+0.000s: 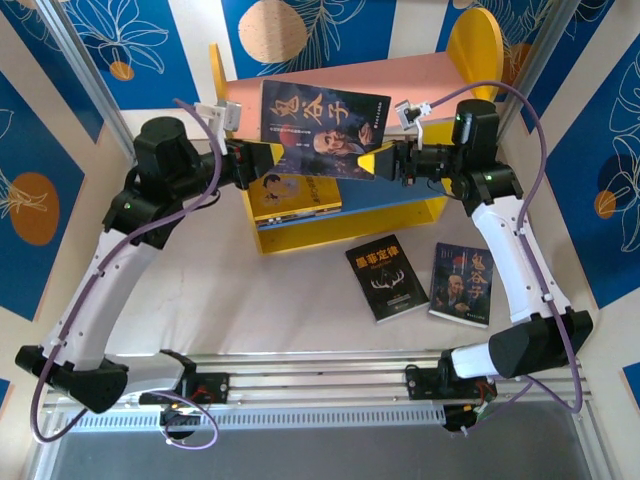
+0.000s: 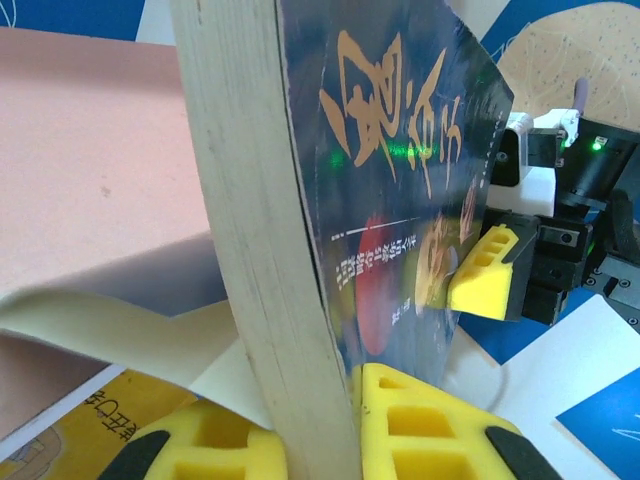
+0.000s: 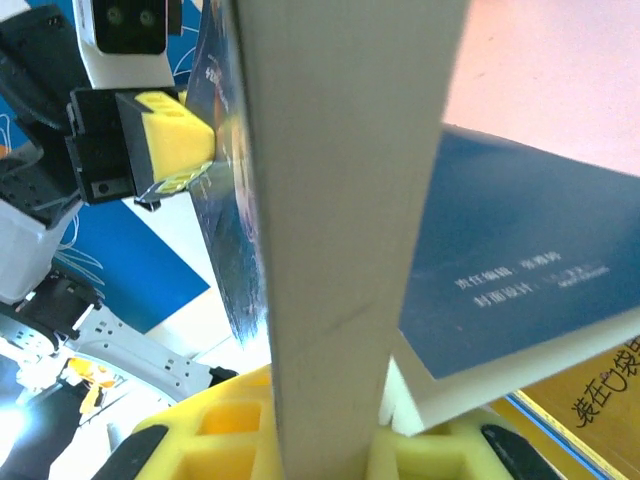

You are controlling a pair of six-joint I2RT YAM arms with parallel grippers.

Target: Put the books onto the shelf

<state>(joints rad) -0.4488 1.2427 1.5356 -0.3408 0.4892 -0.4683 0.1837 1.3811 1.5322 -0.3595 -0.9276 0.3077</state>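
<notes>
While the left gripper (image 1: 258,158) and right gripper (image 1: 382,160) clamp a portrait book (image 1: 325,128), 1 yellow book (image 1: 295,195) lies on the shelf's (image 1: 475,50) blue board (image 1: 400,203).

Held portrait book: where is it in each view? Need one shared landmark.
Top external: portrait book at upper centre, tilted.
Left wrist: portrait book at centre, nearly edge-on, cover facing right.
Right wrist: portrait book at centre, page edge running top to bottom.
Shared landmark: pink board.

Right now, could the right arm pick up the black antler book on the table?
Probably not yet: the right hand is shut on the raised portrait book. The antler book lies uncovered near that arm.
</notes>
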